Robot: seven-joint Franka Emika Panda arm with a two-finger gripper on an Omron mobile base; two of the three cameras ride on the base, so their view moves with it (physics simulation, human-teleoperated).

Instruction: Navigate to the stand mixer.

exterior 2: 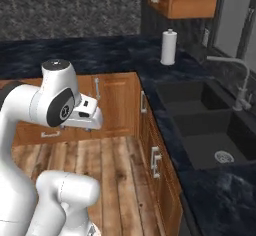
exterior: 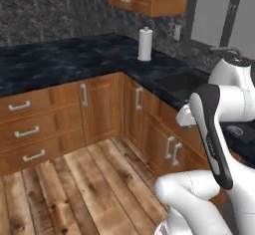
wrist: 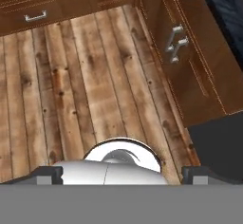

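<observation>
Beyond the sink (exterior 2: pixel 210 120), both base views show the faucet (exterior 2: pixel 240 80).

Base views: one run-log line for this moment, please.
phase: navigating | stand mixer: not sighted | ahead: corner counter, paper-towel roll, sink | gripper: over wood floor, state unclear

The worn wooden plank floor (wrist: pixel 90 90) fills the middle and left of the hand view, its boards running from top to bottom. Brown wooden drawer fronts (wrist: pixel 42 4) with silver bar handles (wrist: pixel 35 16) line the top edge. A brown wooden cabinet door (wrist: pixel 199 71) stands along the right side, carrying two silver handles (wrist: pixel 176 42). The gripper fingertips (wrist: pixel 47 175) appear dark and set well apart at the bottom corners.
</observation>
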